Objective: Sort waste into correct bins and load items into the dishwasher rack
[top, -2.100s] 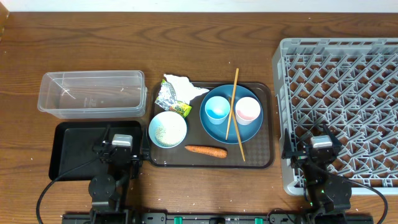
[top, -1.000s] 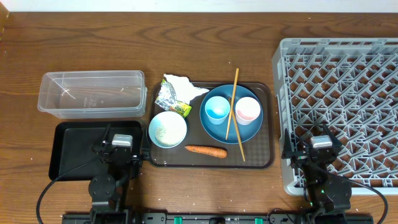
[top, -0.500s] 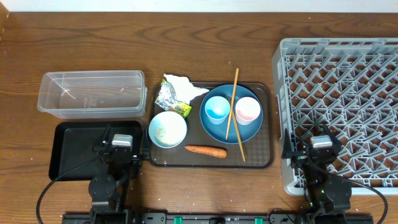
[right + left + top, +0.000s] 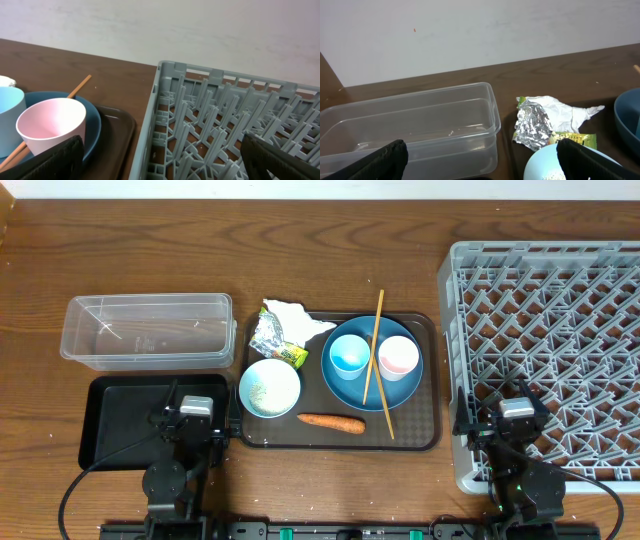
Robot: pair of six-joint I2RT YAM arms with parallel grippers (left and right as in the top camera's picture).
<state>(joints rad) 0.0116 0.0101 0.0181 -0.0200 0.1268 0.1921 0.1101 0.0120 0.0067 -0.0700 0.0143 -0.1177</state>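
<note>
Dark wood-grain tabletop [image 4: 330,250] runs back to a plain white wall [image 4: 470,35], and nothing of the task looks started. The left end effector [image 4: 193,416] and the right end effector [image 4: 519,417] both stand with jaws spread wide and nothing between them, parked at the near edge. The layout reads as a split of labour. Both bins sit on the left end effector's side: one clear tub [image 4: 148,332] ahead of it and slightly to its left, and one black tray [image 4: 125,430] beneath and left of it, both bare. The one grey dishwasher rack [image 4: 560,330] lies under the right end effector and spreads ahead and to its right, empty. Between the two end effectors, one brown serving tray [image 4: 420,435] gathers everything to be sorted, probably so either arm can reach it. Just ahead-right of the left end effector sits one pale blue bowl [image 4: 270,362] holding rice grains [image 4: 268,390], too small to count. One crumpled wrapper [image 4: 275,330] lies beyond the bowl, and one carrot [image 4: 332,421] lies to its right. Ahead-left of the right end effector, one blue plate [image 4: 350,392] carries two upright cups, a light blue cup [image 4: 349,356] and a white-pink cup [image 4: 398,358]. Two chopsticks [image 4: 374,345] lie between them, crossing the plate's rim.
</note>
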